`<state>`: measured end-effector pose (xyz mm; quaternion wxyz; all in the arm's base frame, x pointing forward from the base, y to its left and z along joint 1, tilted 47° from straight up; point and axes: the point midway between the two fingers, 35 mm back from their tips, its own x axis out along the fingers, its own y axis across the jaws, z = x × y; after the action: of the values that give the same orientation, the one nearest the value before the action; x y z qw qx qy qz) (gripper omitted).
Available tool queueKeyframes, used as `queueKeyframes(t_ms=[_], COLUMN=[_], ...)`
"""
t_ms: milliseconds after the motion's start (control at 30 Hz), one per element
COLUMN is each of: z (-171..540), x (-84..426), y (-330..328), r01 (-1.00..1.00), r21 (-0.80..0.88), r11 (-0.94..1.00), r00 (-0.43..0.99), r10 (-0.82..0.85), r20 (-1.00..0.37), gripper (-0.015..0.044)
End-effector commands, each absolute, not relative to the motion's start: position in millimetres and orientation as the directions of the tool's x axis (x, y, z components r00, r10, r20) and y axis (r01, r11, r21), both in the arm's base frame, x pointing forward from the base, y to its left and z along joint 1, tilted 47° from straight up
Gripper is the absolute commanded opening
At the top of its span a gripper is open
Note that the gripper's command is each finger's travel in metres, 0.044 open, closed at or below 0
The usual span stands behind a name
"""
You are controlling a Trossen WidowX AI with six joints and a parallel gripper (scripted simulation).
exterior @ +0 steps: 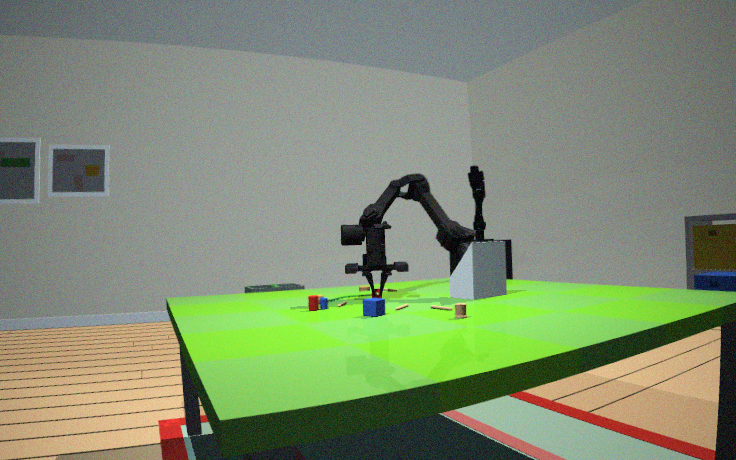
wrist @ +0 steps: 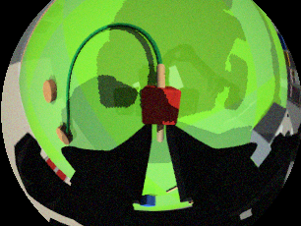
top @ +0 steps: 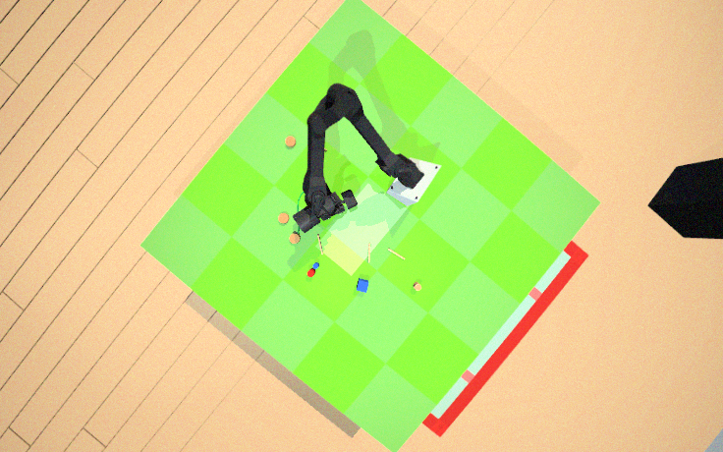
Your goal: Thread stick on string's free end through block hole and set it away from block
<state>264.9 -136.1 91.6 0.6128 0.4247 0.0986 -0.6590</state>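
Note:
The red block (exterior: 377, 291) (wrist: 160, 105) is on the table under the arm, hidden in the top view. The thin wooden stick (wrist: 161, 75) runs through its hole and shows on both sides. The green string (wrist: 118, 25) (top: 299, 204) arcs from the stick's far end to the round wooden button (wrist: 64, 134) (top: 294, 238). My gripper (wrist: 158, 125) (exterior: 377, 289) is low beside the block. Its fingers are narrow but open, around the stick's short stringless end, with a thin gap visible on each side of it. The fingertips are close to the block's face; contact cannot be told.
Other round wooden discs (top: 283, 217) (top: 290, 141) lie nearby. Loose sticks (top: 320, 244) (top: 369, 253) (top: 396, 254), a blue cube (top: 362, 285) (exterior: 373, 307), a red cylinder (top: 310, 272) (exterior: 313, 302), a small blue piece (top: 315, 265) and a wooden cylinder (top: 417, 287) (exterior: 460, 310) also lie on the table.

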Motion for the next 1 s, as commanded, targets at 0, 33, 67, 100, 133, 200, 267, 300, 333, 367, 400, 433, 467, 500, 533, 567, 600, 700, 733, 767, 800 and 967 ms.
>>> queueKeyframes(t_ms=[0, 33, 67, 100, 133, 200, 267, 300, 333, 367, 400, 433, 467, 500, 533, 567, 600, 700, 733, 767, 800, 967], z=[91.7, 91.7, 91.7, 91.7, 91.7, 91.7, 91.6, 91.4, 91.0, 90.6, 90.2, 89.7, 89.3, 89.1, 89.1, 89.0, 88.8, 87.8, 87.7, 87.5, 87.4, 86.8], x=[264.9, 264.9, 264.9, 264.9, 264.9, 264.9, 265.0, 265.1, 265.4, 265.7, 266.0, 266.4, 266.8, 267.1, 267.1, 267.1, 267.1, 266.5, 266.5, 266.5, 266.6, 267.1], y=[-136.1, -136.1, -136.1, -136.1, -136.1, -136.1, -136.1, -136.2, -136.2, -136.2, -136.2, -136.3, -136.4, -136.6, -136.6, -136.3, -135.9, -135.0, -134.9, -134.8, -134.7, -134.1], r01=[0.891, 0.891, 0.891, 0.891, 0.891, 0.891, 0.891, 0.890, 0.889, 0.888, 0.886, 0.884, 0.882, 0.881, 0.880, 0.878, 0.876, 0.875, 0.875, 0.875, 0.875, 0.876], r21=[0.391, 0.391, 0.391, 0.391, 0.391, 0.391, 0.391, 0.392, 0.393, 0.394, 0.397, 0.399, 0.402, 0.404, 0.405, 0.407, 0.409, 0.408, 0.407, 0.407, 0.406, 0.404], r11=[-0.229, -0.229, -0.229, -0.229, -0.229, -0.229, -0.230, -0.232, -0.234, -0.237, -0.239, -0.242, -0.245, -0.247, -0.248, -0.252, -0.256, -0.261, -0.262, -0.262, -0.262, -0.264], r00=[0.112, 0.112, 0.112, 0.112, 0.112, 0.112, 0.111, 0.107, 0.102, 0.097, 0.090, 0.082, 0.074, 0.068, 0.066, 0.065, 0.064, 0.060, 0.059, 0.058, 0.058, 0.055], r10=[-0.724, -0.724, -0.724, -0.724, -0.724, -0.724, -0.726, -0.730, -0.736, -0.743, -0.751, -0.762, -0.772, -0.778, -0.780, -0.780, -0.779, -0.777, -0.777, -0.777, -0.777, -0.776], r20=[-0.681, -0.681, -0.681, -0.681, -0.681, -0.681, -0.679, -0.675, -0.670, -0.663, -0.654, -0.643, -0.631, -0.624, -0.622, -0.623, -0.624, -0.626, -0.626, -0.627, -0.627, -0.628], gripper=[0.0000, 0.0000, 0.0000, 0.0000, 0.0000, 0.0000, 0.0000, 0.0000, 0.0000, 0.0000, 0.0000, 0.0000, 0.0000, 0.0000, 0.0000, 0.0000, 0.0000, 0.0000, 0.0000, 0.0000, 0.0000, 0.0000])
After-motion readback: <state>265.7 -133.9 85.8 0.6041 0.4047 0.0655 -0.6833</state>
